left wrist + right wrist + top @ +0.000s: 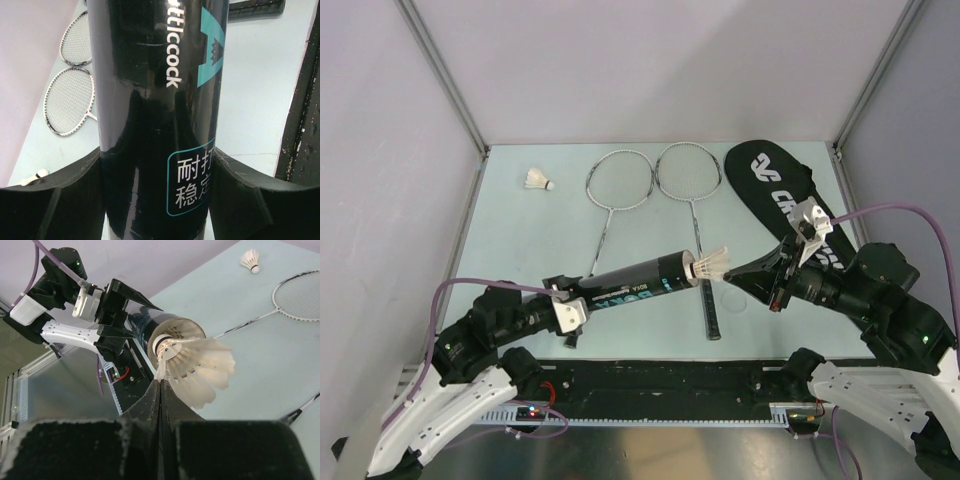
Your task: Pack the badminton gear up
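My left gripper [574,312] is shut on the black tube [638,281] near its base and holds it lying level above the table, open mouth to the right; the tube fills the left wrist view [155,100] between the pads [60,200]. My right gripper [730,272] is shut on the feather edge of a white shuttlecock [712,264], whose cork end sits at the tube's mouth [175,332]. In the right wrist view the shuttlecock [197,367] sits just past my closed fingertips [161,382]. A second shuttlecock [538,181] lies at the back left. A third is visible inside the tube's mouth.
Two silver rackets [618,178] [688,170] lie side by side at the back middle, handles toward me. The black CROSSWAY bag [782,190] lies at the back right, partly under my right arm. Metal frame posts and grey walls stand around the table.
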